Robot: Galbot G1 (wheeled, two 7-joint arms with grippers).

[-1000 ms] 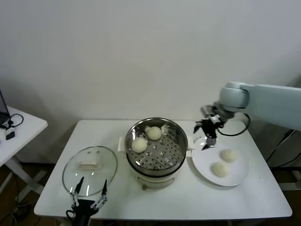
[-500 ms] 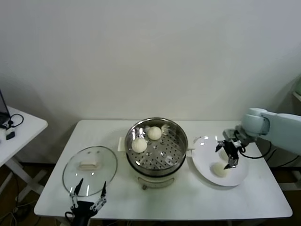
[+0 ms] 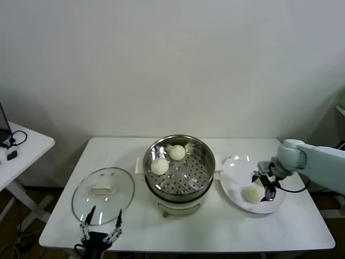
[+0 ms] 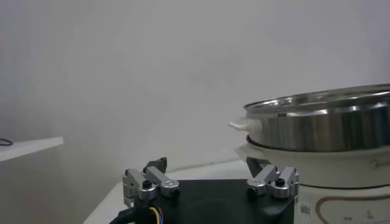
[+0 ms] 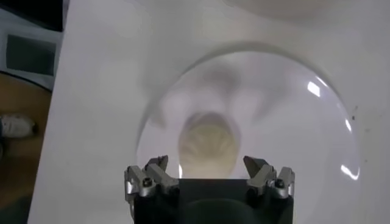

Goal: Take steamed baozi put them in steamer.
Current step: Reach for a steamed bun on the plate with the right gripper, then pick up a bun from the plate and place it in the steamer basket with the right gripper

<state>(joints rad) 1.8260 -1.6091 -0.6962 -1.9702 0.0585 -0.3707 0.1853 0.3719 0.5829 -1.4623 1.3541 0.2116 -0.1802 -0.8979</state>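
Observation:
The steel steamer (image 3: pixel 179 168) stands mid-table with two cream baozi on its perforated tray, one at the left (image 3: pixel 159 165) and one at the back (image 3: pixel 177 152). On the white plate (image 3: pixel 234 178) to its right there are two baozi (image 3: pixel 250 194). My right gripper (image 3: pixel 264 183) is open and low over the plate, just right of the front bun and partly covering the one behind it. In the right wrist view a baozi (image 5: pixel 208 146) lies on the plate (image 5: pixel 292 109) between the spread fingers of the gripper (image 5: pixel 207 165). My left gripper (image 3: pixel 101 218) is open and empty at the table's front left edge.
A round glass lid (image 3: pixel 103 195) lies flat left of the steamer, just behind my left gripper. The left wrist view shows the steamer's steel wall (image 4: pixel 323 128) off to one side of the left gripper (image 4: pixel 207 171). A small side table (image 3: pixel 16 148) stands at far left.
My right gripper moved from above the plate's back left rim, rightward and down onto the plate, and now sits lower around a baozi. The left arm has not moved.

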